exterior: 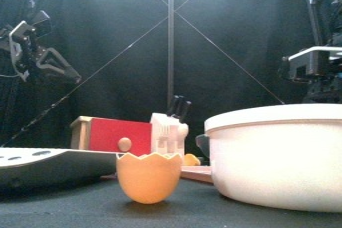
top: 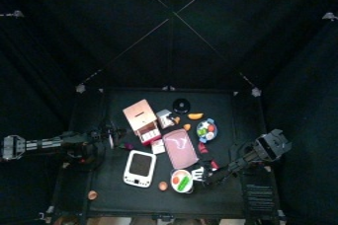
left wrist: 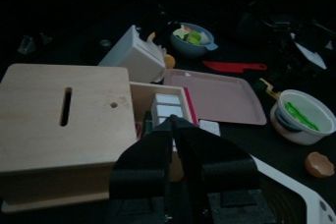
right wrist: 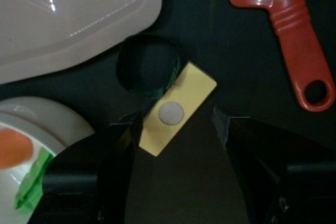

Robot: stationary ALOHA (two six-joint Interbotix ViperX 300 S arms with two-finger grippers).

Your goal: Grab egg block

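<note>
The egg block [right wrist: 168, 111] is a flat yellow slab with a white round spot. It lies on the black table beside a dark round ring [right wrist: 151, 63]. My right gripper [right wrist: 178, 135] hangs over it, open, one jaw on each side of the block's near end and a gap only to the right one. The top view places this gripper [top: 219, 170] at the table's right front, but the block is too small to make out there. My left gripper [left wrist: 175, 132] is shut and holds nothing; it hovers over a wooden box [left wrist: 66, 120] on the left side.
Close to the block are a white bowl [right wrist: 39, 135] with orange and green pieces, a pink tray [right wrist: 66, 17] and a red utensil [right wrist: 282, 31]. An orange eggshell cup [exterior: 148, 177] and a grey-white device [exterior: 40, 164] stand at the front edge.
</note>
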